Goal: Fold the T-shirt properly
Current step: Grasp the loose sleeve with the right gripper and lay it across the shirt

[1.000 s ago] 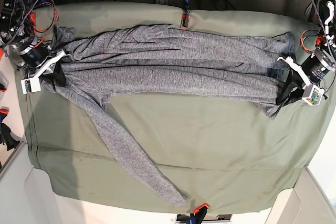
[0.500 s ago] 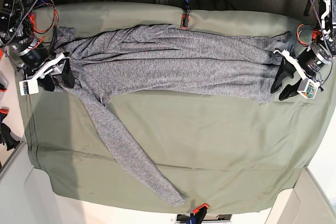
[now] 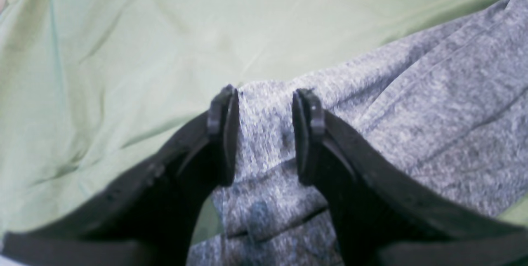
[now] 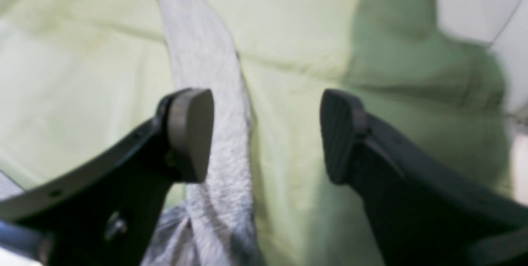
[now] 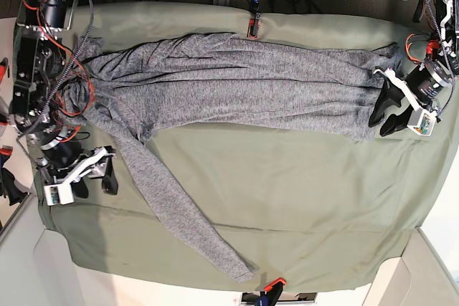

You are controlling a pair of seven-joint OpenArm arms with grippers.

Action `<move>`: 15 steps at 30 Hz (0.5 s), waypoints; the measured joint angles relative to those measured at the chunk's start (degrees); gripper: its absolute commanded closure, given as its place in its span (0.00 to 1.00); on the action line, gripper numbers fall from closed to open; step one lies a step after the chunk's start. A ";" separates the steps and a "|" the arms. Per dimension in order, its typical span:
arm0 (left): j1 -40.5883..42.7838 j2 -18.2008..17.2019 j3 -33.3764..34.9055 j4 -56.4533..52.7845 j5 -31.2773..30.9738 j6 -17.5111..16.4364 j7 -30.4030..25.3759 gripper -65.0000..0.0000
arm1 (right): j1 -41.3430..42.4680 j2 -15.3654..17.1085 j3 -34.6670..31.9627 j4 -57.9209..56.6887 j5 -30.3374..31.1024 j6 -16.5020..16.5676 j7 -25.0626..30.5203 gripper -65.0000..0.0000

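shirt: large heathered grey long-sleeved knit T-shirt (image 5: 237, 84), wrinkled, folded into a long band across the far half of the plain olive-green table cloth (image 5: 301, 198), running side to side in the base view.
sleeve: one long grey sleeve (image 5: 176, 213) trails out of the band diagonally toward the near edge, cuff lying close to an orange clamp (image 5: 275, 284) at that edge.
far edge: a red-and-black clamp (image 5: 252, 26) sits at the cloth's far edge, just beside the shirt's upper border.
left gripper: black two-finger left gripper (image 5: 382, 115) at the base view's right end of the band, over the shirt's end. Jaws apart. In the left wrist view the left gripper's fingers (image 3: 225, 134) straddle a strip of grey fabric with a gap on either side; pads not pressed on it, so released, nothing gripped.
right gripper: black two-finger right gripper (image 5: 95, 180) on the base view's left, over bare green cloth, just beside the sleeve, apart from the shirt body. Jaws spread wide, empty. In the right wrist view (blurred) the sleeve runs away from the camera beside one of the right gripper's pads (image 4: 190, 132); cannot tell whether that pad touches the cloth or the sleeve.
cables: red and black wires (image 5: 50, 69) hang along the right arm over the shirt's collar end.
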 measured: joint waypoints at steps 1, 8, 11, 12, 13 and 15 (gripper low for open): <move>0.00 0.00 0.00 0.00 -0.11 0.00 -0.07 0.62 | 1.09 0.00 -2.54 -2.93 -1.75 -0.37 1.16 0.38; 0.00 0.02 0.00 0.00 -0.07 0.00 -0.04 0.62 | 7.56 -0.15 -18.53 -17.40 -9.77 -9.57 3.85 0.38; 0.00 0.02 0.00 0.00 -0.02 -0.02 -0.04 0.62 | 8.70 -0.70 -21.40 -19.76 -11.43 -13.31 4.44 0.38; 0.00 0.02 0.00 0.00 -0.02 -0.02 -0.04 0.62 | 9.03 -0.68 -21.79 -20.00 -11.50 -13.57 4.61 0.38; 0.00 0.02 0.00 0.00 0.00 0.00 -0.04 0.62 | 9.25 -0.72 -21.88 -20.09 -11.52 -14.45 4.72 0.38; 0.00 0.02 0.00 0.00 0.00 -0.02 -0.04 0.62 | 9.31 -0.81 -21.88 -20.11 -11.69 -16.59 5.14 0.38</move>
